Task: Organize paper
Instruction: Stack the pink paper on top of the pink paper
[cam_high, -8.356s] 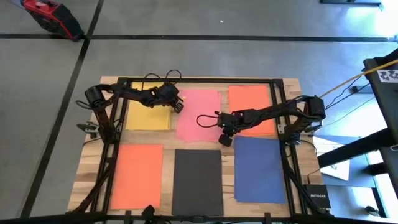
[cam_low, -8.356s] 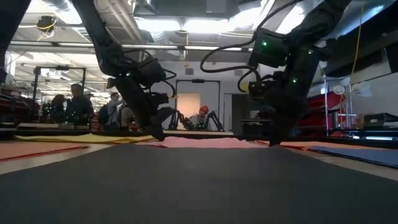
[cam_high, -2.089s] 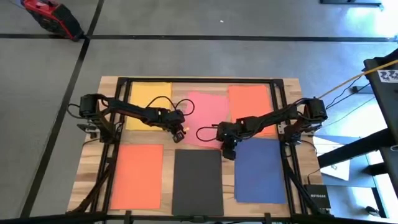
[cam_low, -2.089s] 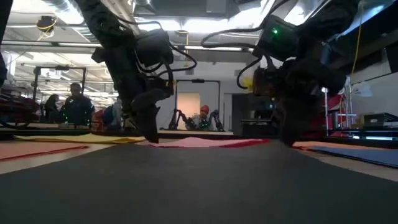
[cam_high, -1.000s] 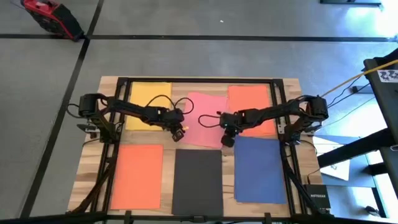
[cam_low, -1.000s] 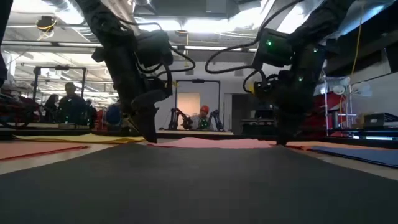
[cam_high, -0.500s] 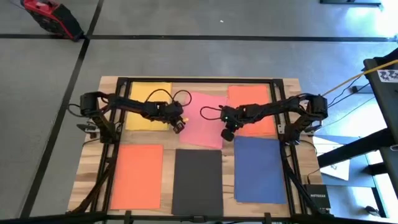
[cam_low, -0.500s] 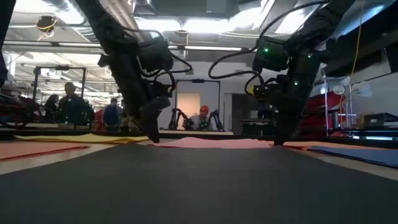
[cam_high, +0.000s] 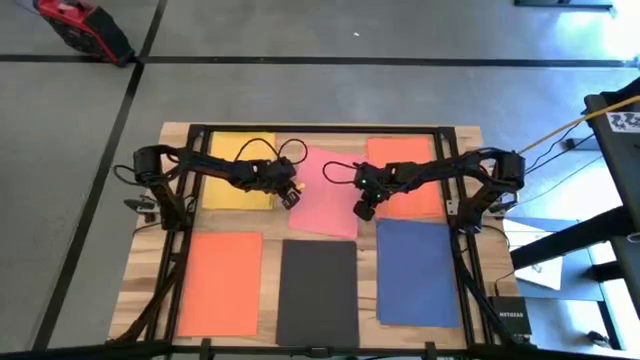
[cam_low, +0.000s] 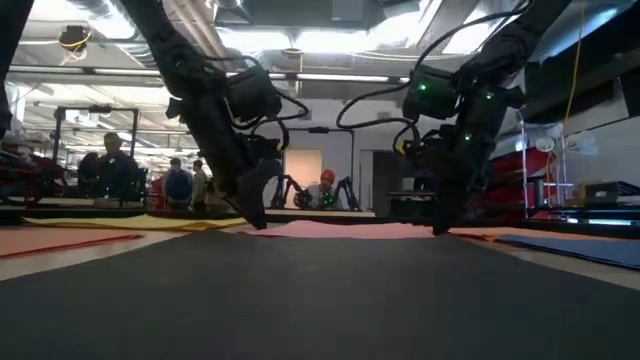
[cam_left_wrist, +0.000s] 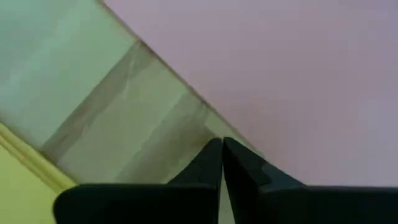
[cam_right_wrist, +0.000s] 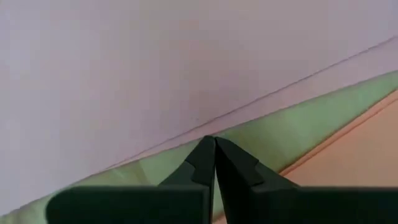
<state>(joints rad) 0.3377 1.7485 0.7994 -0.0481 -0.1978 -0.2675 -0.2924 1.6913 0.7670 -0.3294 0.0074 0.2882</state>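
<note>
A pink sheet of paper (cam_high: 322, 190) lies flat at the far middle of the table, slightly skewed. Around it lie a yellow sheet (cam_high: 238, 172), two orange sheets (cam_high: 400, 172) (cam_high: 220, 282), a black sheet (cam_high: 318, 292) and a dark blue sheet (cam_high: 418, 272). My left gripper (cam_high: 290, 198) is shut at the pink sheet's left edge. My right gripper (cam_high: 362, 211) is shut at its right edge, near the near-right corner. In the low view both come down to the pink sheet (cam_low: 340, 229). My left gripper sets its shut fingertips (cam_left_wrist: 217, 149) on the pink sheet's left edge (cam_left_wrist: 205, 112), slanting down from the table's left. The sheet stays flat on the wood. My right gripper sets its shut fingertips (cam_right_wrist: 208, 146) on the pink sheet's right edge (cam_right_wrist: 186, 127), slanting down from the right. The sheet lies flat beneath them.
A strip of bare wood (cam_left_wrist: 124, 124) separates the pink sheet from the yellow one, and a narrower strip (cam_right_wrist: 280, 134) separates it from the far orange one. A dark frame (cam_high: 320, 129) runs round the table. People stand in the room beyond the far edge (cam_low: 120, 170).
Both grippers, shut throughout, have moved toward the table's far edge along the pink sheet's two sides. The right one has also drawn a little to the left.
</note>
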